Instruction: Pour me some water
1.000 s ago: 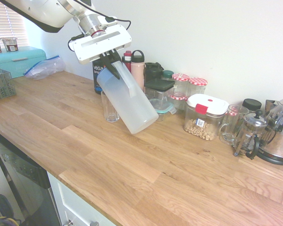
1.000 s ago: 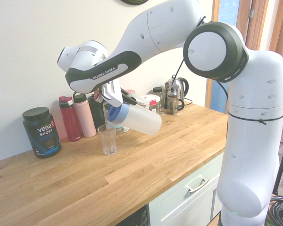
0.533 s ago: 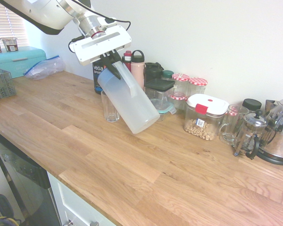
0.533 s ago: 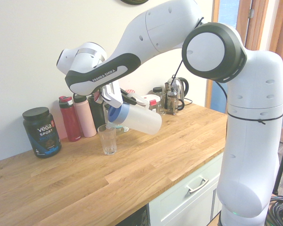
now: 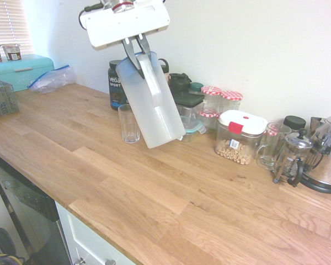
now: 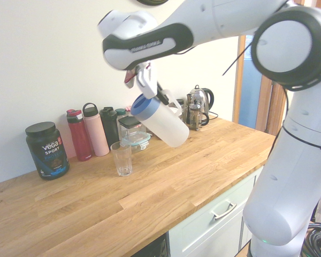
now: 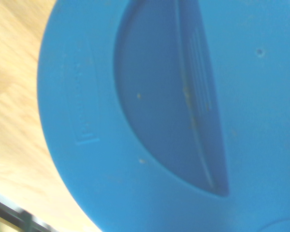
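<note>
A: Where was the pitcher (image 5: 150, 105)?

B: Held in the air in the upper middle of the first exterior frame, tilted, with its base lower and to the right. The jaws (image 5: 137, 48) were clamped on the pitcher's handle near the top, under the white hand.

A: And the lid?

B: The blue lid (image 6: 145, 106) was on. It filled nearly all of the wrist view, with a strip of wooden table along that frame's left edge.

A: Where was the drinking glass (image 5: 129, 123)?

B: Upright on the table (image 5: 171, 204), left of centre in the first exterior frame, just left of the pitcher's body and below its top. In the second exterior frame the glass stood lower left of the pitcher, apart from it.

A: What else was there?

B: Along the wall: a dark protein tub (image 6: 46, 149), a red bottle (image 6: 78, 135), a pink bottle (image 6: 96, 130), jars with checked lids (image 5: 230, 101), a cereal container (image 5: 240, 136), a French press (image 5: 291, 158) and a kettle (image 5: 328, 154) at the right edge.
</note>
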`<state>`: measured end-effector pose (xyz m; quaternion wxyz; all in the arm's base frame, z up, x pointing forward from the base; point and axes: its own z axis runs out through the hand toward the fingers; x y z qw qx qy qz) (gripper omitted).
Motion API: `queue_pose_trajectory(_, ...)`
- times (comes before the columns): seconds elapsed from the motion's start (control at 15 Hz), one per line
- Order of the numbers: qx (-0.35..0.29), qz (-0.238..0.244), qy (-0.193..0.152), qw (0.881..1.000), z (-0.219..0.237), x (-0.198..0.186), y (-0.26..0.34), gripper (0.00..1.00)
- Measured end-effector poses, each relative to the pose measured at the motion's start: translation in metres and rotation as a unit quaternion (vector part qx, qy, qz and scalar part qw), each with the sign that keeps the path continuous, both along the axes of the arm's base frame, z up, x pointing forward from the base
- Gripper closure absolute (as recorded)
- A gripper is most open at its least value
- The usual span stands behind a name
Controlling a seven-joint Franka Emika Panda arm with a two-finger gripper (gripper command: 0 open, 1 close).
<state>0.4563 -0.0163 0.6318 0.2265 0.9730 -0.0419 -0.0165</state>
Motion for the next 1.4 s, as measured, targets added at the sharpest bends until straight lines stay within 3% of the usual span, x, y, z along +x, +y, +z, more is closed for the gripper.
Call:
queue_pose_trajectory(0.2, 0.073, -0.075, -0.027, 0.994, 0.001, -0.021, -0.075, 1.0)
queue_pose_trajectory(0.47, 0.147, -0.175, -0.054, 0.972, -0.037, -0.036, -0.124, 1.0)
queue_pose_trajectory(0.8, 0.2, -0.279, -0.118, 0.932, -0.063, -0.033, -0.14, 1.0)
queue_pose_trajectory(1.27, 0.2, -0.398, -0.237, 0.863, -0.087, -0.046, -0.162, 1.0)
queue_pose_trajectory(1.4, 0.198, -0.409, -0.234, 0.859, -0.097, -0.049, -0.164, 1.0)
